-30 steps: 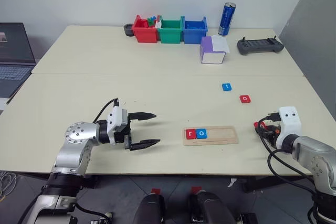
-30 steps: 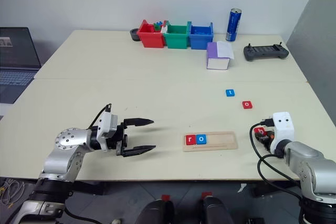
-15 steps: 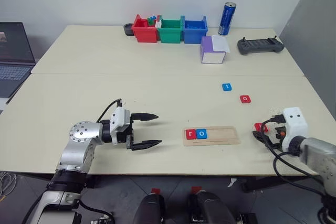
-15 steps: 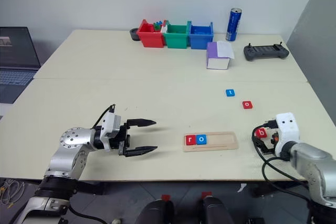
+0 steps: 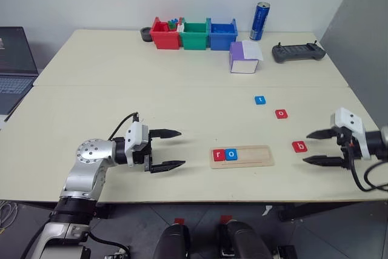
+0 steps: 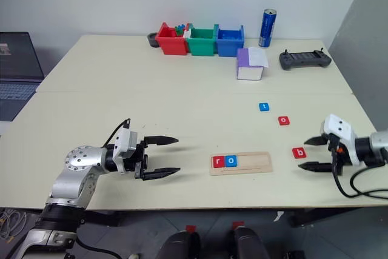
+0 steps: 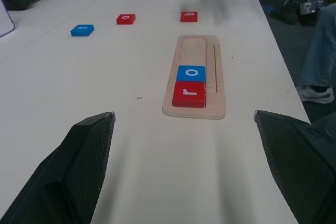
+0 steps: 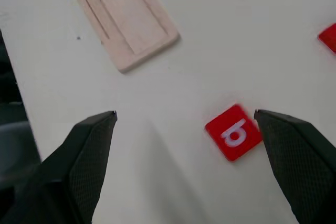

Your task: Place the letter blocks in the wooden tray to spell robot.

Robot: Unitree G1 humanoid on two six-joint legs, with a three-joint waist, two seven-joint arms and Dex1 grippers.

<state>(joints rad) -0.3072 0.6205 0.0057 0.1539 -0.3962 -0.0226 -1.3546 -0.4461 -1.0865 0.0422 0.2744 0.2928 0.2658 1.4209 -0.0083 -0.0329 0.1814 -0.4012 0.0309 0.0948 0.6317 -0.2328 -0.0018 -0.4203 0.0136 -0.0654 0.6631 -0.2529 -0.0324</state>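
The wooden tray [image 5: 257, 156] lies near the table's front edge, with a red "r" block [image 5: 219, 154] and a blue "o" block [image 5: 231, 154] at its left end. A red "b" block [image 5: 299, 147] lies flat on the table right of the tray, also seen from the right wrist [image 8: 233, 131]. Further back lie a red "o" block [image 5: 280, 114] and a blue "t" block [image 5: 260, 99]. My right gripper [image 5: 308, 147] hovers open just right of the "b" block, holding nothing. My left gripper [image 5: 181, 148] is open and empty, left of the tray.
Red [image 5: 165, 33], green [image 5: 195, 34] and blue [image 5: 222, 34] bins line the back, beside a blue can [image 5: 260, 21]. A purple-and-white box [image 5: 244, 57] and a black controller [image 5: 297, 53] sit back right. A laptop [image 5: 13, 59] is at far left. A person's leg [image 7: 320, 51] stands past the table.
My right gripper has opened, let the red "b" block go onto the table, then rolled, risen and drawn back to the right. The left arm has stayed still.
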